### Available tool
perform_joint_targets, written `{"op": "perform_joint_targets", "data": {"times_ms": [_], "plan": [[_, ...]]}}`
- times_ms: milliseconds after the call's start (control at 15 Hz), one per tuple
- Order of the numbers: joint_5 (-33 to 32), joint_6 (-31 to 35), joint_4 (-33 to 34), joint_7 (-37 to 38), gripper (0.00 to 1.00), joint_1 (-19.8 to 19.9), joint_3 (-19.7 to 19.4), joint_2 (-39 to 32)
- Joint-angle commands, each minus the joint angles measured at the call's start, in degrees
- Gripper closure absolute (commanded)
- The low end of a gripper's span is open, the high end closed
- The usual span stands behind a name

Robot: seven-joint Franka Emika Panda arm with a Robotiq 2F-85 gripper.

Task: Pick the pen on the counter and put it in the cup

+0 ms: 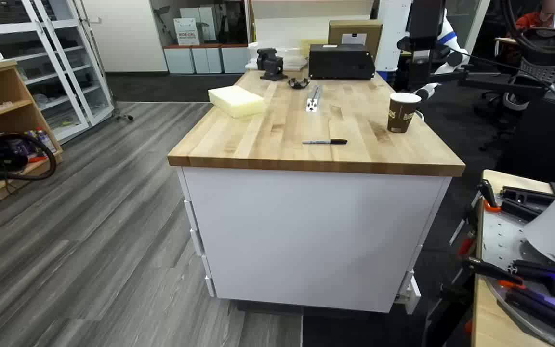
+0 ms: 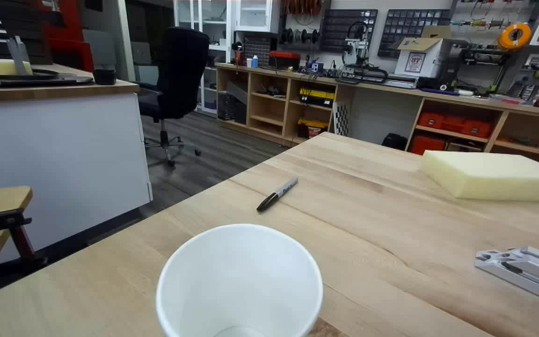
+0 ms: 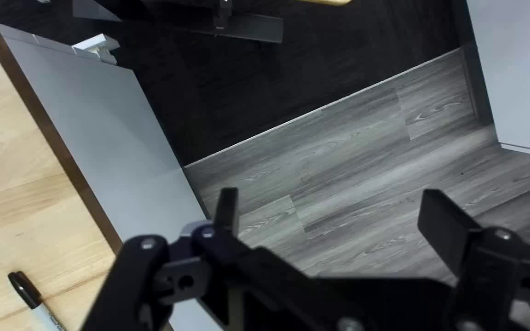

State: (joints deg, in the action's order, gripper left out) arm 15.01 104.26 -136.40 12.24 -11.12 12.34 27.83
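The hand (image 3: 329, 209) is spread wide, and in the wrist view it shows to the right of the pen (image 3: 36, 299). The pen lies on the table (image 1: 258, 140), its black end roughly toward the cup (image 1: 401, 115), which stands upright apart from it. In an exterior view a metal rail (image 1: 312, 103) lies behind the pen, a pale yellow block (image 1: 236, 101) behind and left of it.

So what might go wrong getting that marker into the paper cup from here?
The marker lies near an end of the butcher-block counter, so a nudge might roll it off. The paper cup stands close to a side edge and could topple if bumped. In the wrist view, the open gripper faces floor beyond the counter's edge, so it might clip that edge crossing.
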Motion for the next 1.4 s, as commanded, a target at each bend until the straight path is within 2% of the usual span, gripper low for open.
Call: {"op": "perform_joint_targets", "data": {"times_ms": [0,467,667,933,1000,1333], "plan": [[0.03,-0.12,0.09,-0.05,0.00,0.15,0.11,0.00],[-0.96,-1.32,-0.32,-0.76,0.00,0.67,-0.54,0.03],[-4.72,-4.27,-1.04,-5.25,0.00,1.56,-2.73,2.14],[-8.37,-4.19,-0.29,-16.12,0.00,2.03,-7.06,1.51],[-7.26,-2.98,-0.29,-12.55,0.00,1.65,-5.50,0.76],[-9.13,-1.52,0.19,-17.98,0.00,2.14,-7.38,-0.32]]}}
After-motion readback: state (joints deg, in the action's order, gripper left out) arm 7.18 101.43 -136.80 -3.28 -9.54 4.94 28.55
